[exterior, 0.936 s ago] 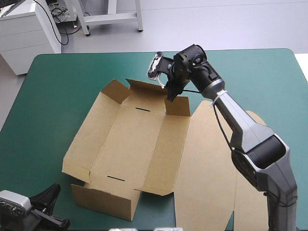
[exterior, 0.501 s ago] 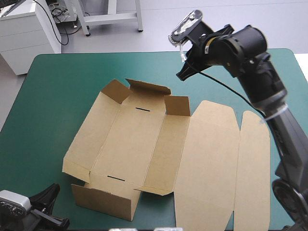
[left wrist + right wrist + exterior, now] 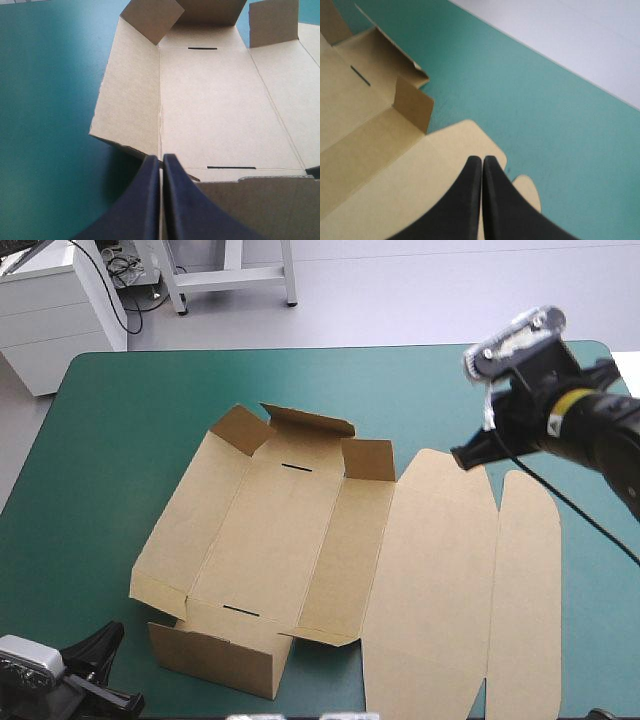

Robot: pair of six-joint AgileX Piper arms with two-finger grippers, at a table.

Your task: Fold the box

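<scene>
Seen from above, the brown box (image 3: 290,540) lies on the teal-green cover (image 3: 120,420), walls half raised and lid flat, with the right gripper (image 3: 468,455) held over the lid's far edge. At the left wrist, the left gripper (image 3: 161,162) is pressed closed, empty, just beside the box's near corner. At the right wrist, the fingers are likewise closed on nothing. The box could be shoved, and its untucked walls flattened, by a blunt push.

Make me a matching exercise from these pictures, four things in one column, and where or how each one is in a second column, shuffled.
Things:
1. left gripper
2. right gripper
3. lid
4. near end wall of the box

States:
A. lies flat on the teal-green cover
B. shut, raised over the lid's far edge
C. stands raised
D. shut, low at the box's near left corner

Pairs: 1-D, 2-B, 3-A, 4-C
</scene>
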